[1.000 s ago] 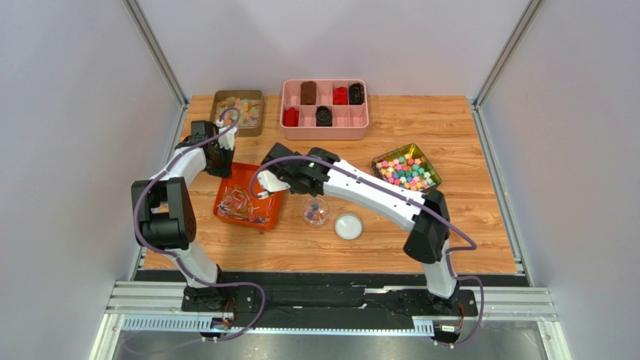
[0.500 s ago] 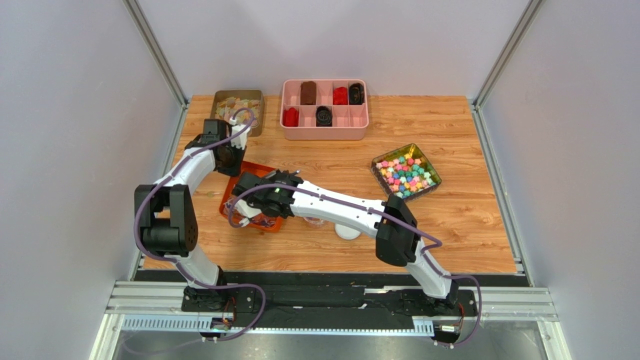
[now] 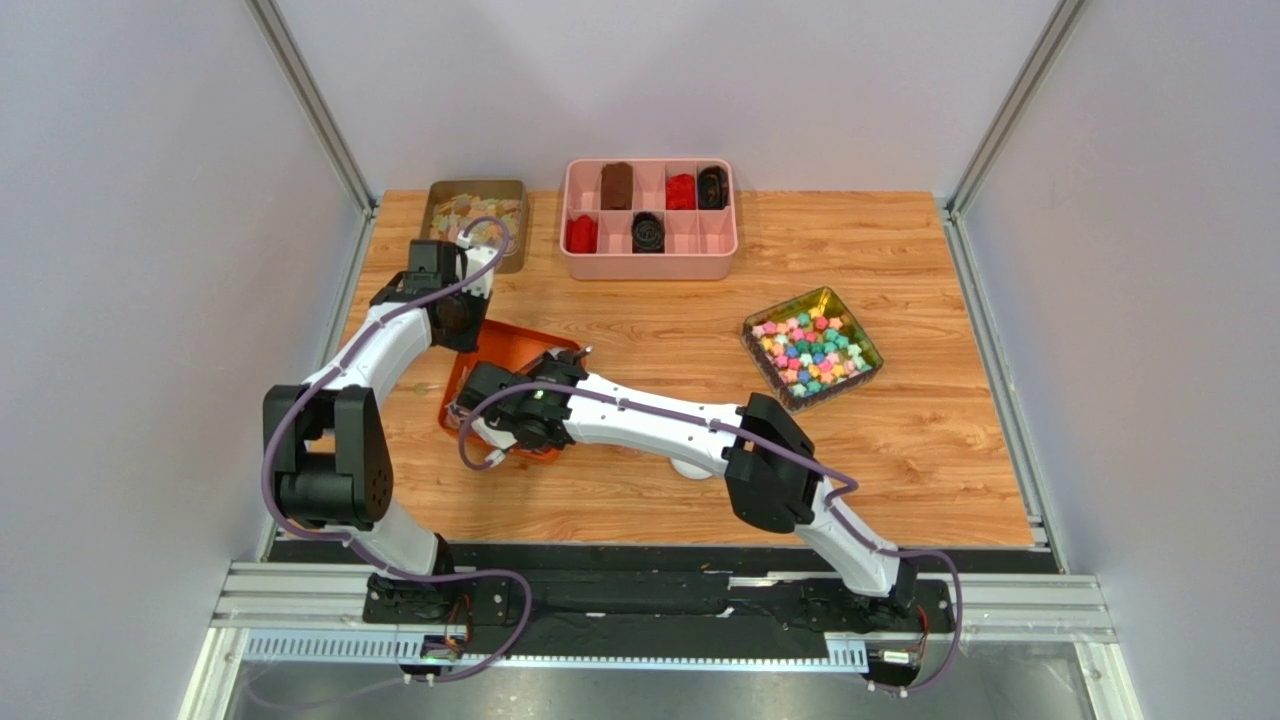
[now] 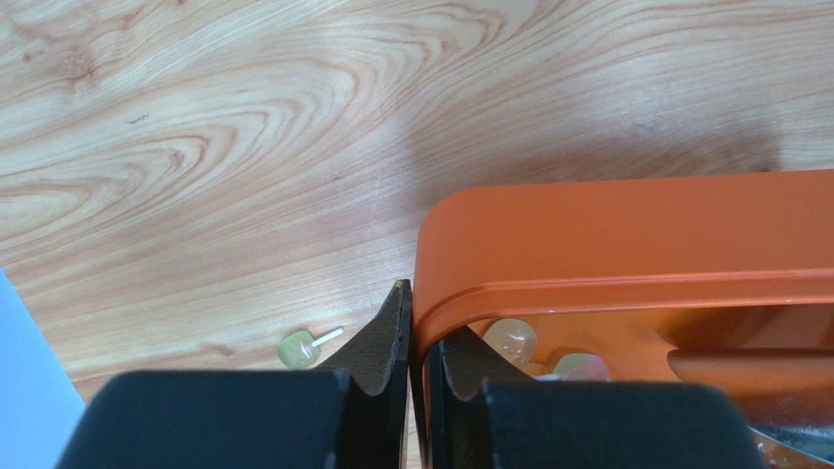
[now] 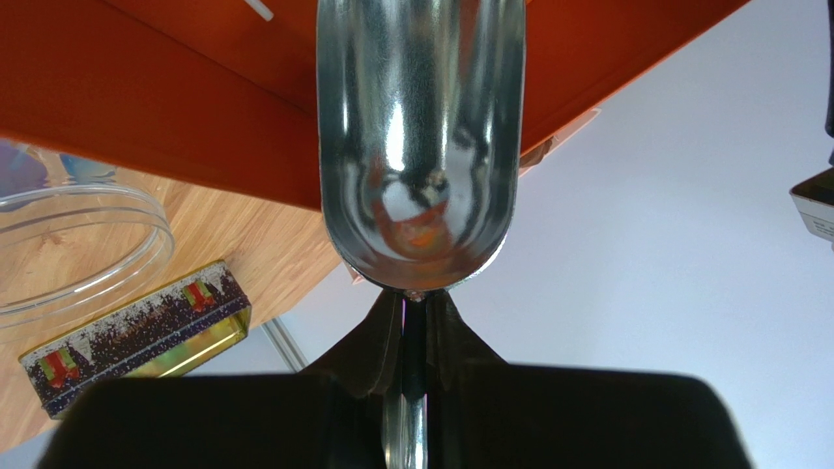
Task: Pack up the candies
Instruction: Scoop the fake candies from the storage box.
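— Checking the left claw point(image 4: 415, 322): closed?
— Clamps the corner rim of the orange plastic tray point(image 4: 626, 234), one finger each side.
— And the right claw point(image 5: 412, 315)?
— Grips the handle of a shiny metal scoop point(image 5: 419, 147), bowl straight ahead.
— Translucent wrapped candies point(image 4: 511, 340)?
— Lie in the tray, just past the left claw's inner finger.

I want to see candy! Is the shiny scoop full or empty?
Empty: the metal scoop held by the right gripper shows only shiny reflections inside, nothing lying in it.
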Action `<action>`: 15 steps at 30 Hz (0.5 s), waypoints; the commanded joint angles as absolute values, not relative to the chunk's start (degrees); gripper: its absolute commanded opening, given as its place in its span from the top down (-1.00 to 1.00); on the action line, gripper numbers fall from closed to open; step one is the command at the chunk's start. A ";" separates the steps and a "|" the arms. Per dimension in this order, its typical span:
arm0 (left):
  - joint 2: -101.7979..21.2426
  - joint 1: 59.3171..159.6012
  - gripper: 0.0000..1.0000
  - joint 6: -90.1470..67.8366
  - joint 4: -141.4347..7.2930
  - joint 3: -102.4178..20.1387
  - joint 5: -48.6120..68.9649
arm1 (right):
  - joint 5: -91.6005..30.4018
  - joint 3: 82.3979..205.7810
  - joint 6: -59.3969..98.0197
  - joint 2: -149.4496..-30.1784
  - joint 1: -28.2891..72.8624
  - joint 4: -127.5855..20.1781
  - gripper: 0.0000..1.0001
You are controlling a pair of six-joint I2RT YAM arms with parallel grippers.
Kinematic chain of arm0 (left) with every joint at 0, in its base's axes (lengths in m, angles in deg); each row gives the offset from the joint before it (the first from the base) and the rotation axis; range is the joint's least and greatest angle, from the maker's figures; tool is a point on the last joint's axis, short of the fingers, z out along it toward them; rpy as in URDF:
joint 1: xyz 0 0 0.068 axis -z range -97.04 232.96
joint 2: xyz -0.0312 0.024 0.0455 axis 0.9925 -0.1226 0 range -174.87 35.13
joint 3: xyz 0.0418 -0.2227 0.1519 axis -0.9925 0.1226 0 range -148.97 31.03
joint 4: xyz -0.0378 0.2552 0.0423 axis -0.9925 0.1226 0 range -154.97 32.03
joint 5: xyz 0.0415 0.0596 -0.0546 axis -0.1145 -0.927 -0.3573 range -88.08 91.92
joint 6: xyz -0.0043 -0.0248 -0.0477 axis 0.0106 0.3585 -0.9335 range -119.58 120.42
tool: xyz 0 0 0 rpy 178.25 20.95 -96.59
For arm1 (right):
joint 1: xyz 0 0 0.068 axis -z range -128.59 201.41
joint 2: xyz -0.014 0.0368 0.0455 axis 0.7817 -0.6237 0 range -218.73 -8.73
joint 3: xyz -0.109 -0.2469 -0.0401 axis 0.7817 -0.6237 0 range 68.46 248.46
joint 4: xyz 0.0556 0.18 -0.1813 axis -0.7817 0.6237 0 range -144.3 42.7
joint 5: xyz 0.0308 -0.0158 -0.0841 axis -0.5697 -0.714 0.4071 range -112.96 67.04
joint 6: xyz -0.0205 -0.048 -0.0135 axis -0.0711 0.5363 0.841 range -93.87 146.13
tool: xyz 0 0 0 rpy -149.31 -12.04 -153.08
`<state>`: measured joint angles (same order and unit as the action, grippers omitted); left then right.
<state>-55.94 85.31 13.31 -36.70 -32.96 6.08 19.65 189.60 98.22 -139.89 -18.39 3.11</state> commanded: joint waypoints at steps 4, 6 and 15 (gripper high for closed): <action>-52.15 85.51 1.00 9.57 -39.39 -32.08 4.38 | 18.88 197.64 94.43 -144.34 -20.13 10.73 1.00; -52.15 85.51 1.00 8.69 -39.65 -31.81 4.29 | 18.18 198.71 91.79 -146.01 -20.39 12.49 1.00; -52.68 85.51 1.00 6.23 -40.79 -30.85 3.67 | 16.60 202.40 83.45 -150.67 -21.45 13.99 1.00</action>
